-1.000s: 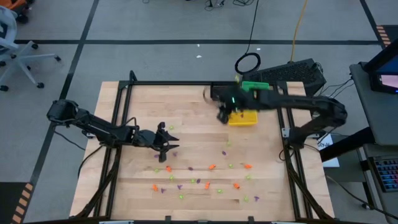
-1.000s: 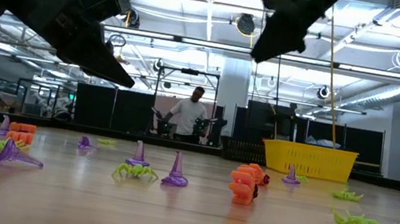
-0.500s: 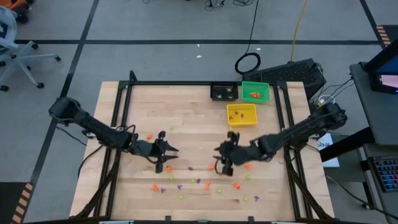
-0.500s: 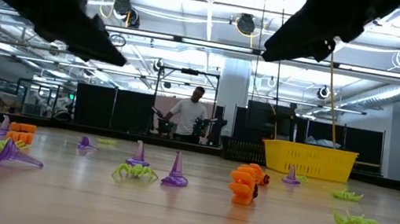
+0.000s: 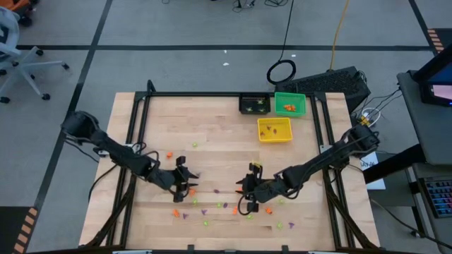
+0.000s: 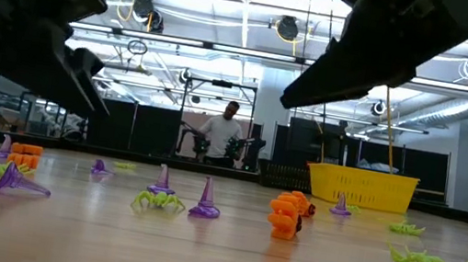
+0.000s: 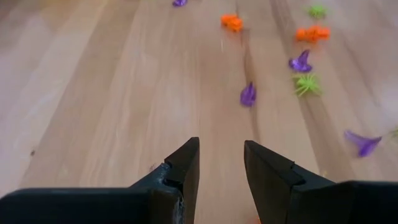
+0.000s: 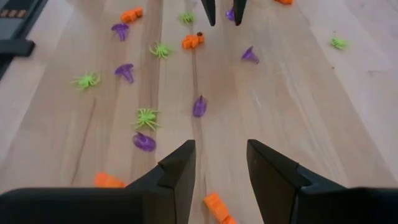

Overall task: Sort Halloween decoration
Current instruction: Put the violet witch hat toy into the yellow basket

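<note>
From my station I see both arms low over the pale wooden table [image 5: 212,120], reaching toward each other across its near middle. My left gripper [image 5: 185,186] hangs just above the boards with its dark fingers [image 7: 186,163] parted by a narrow gap and nothing between them. My right gripper [image 5: 245,200] faces it, its jaws likewise a little apart and empty. The Halloween decoration [image 8: 144,116], tiny plastic green spiders, purple witch hats and orange pieces, lies scattered on the wood between and around the two grippers. At the far side sit the black square bin [image 5: 253,104], the green square bin [image 5: 290,104] holding orange bits, and the yellow square bin [image 5: 275,130].
</note>
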You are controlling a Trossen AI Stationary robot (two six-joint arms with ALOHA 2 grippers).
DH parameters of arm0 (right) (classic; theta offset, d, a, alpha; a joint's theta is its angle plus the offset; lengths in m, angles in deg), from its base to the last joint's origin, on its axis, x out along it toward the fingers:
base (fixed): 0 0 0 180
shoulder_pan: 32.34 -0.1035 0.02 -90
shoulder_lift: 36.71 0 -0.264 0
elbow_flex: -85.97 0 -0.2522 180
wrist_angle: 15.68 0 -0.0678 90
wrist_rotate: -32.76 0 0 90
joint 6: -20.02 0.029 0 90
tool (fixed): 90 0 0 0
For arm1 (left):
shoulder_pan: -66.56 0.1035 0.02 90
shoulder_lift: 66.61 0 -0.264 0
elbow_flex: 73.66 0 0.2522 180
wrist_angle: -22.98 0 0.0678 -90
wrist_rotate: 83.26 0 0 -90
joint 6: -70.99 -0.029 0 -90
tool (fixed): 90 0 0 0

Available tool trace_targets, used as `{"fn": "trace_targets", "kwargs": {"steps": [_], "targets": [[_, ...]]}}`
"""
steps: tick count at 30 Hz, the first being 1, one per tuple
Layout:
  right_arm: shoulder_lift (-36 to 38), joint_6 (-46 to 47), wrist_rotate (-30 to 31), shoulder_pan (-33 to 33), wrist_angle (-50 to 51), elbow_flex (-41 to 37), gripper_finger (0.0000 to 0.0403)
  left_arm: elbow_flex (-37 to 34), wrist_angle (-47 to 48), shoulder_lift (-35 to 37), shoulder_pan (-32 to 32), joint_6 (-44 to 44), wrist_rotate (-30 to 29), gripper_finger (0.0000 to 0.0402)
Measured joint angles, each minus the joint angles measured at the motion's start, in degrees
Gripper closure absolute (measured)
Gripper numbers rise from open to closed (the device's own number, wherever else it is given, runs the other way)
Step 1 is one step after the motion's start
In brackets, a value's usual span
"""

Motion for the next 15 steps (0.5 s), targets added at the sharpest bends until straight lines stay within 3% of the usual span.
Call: {"fn": "trace_targets", "kwargs": {"steps": [8, 15], "targets": [[-0.3, -1.4, -0.1, 0.2, -2.3, 0.0, 0.0271, 0.0, -0.2, -2.8, 0.0, 1.4, -4.0, 0.0272], [-0.3, -1.4, -0.1, 0.2, -2.2, 0.0, 0.0271, 0.0, -0.3, -5.6, 0.2, 0.8, -5.6, 0.0222]]}}
